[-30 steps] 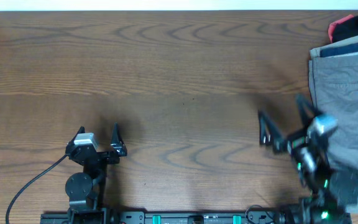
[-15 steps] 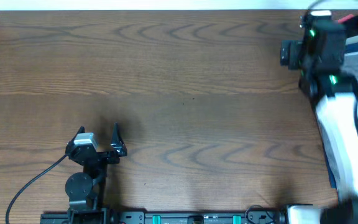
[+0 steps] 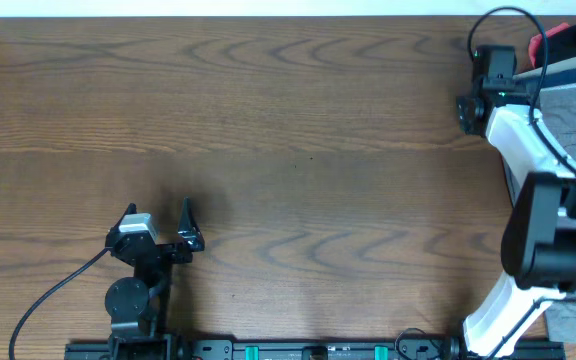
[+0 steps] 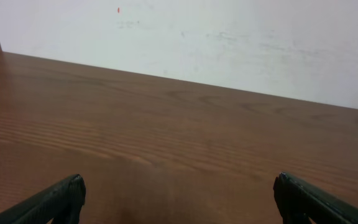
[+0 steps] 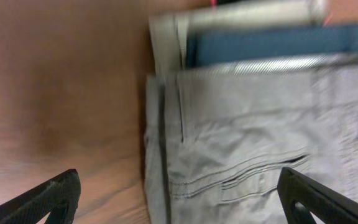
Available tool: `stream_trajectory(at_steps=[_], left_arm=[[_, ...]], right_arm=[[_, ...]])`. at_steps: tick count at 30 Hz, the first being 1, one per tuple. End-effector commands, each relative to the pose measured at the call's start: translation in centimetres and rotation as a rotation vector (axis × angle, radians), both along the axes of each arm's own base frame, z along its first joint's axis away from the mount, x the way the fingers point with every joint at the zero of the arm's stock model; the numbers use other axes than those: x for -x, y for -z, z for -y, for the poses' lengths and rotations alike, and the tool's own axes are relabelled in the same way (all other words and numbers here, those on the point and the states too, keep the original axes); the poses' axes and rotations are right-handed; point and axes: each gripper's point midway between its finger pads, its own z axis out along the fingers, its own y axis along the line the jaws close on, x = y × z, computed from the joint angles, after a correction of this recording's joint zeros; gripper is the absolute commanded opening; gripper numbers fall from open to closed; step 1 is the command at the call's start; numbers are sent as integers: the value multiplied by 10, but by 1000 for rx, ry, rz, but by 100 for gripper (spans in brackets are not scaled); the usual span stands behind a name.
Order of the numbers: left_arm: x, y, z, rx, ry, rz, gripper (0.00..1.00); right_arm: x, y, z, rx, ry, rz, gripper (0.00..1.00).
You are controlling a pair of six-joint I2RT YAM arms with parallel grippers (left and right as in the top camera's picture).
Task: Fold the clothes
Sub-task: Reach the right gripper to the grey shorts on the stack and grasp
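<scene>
At the table's far right edge, the right gripper is hovering over the grey-green shorts, fingers spread wide; the left gripper is resting released too.

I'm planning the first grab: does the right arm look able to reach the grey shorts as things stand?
Probably yes: the right claw hovers open above the grey shorts, and nothing lies between them.

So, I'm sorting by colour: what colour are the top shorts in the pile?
The shorts are grey-green, clearest in the right wrist view.
</scene>
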Motion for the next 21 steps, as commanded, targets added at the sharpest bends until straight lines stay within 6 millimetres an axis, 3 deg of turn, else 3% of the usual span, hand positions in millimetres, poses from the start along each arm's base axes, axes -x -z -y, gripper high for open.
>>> stream_trajectory(at_steps=[1,6,10,21], left_arm=[[1,16,3,-3,15,-48,98],[1,16,3,-3,15,-48,98],[1,16,3,-3,15,-48,98],[1,16,3,-3,15,-48,98]], right_arm=[[1,9,22,39,45,-23,99],[3,29,34,33,68,-45,96],[3,42,34,30,69,-65,87],[3,50,40,5,112,-36,33]])
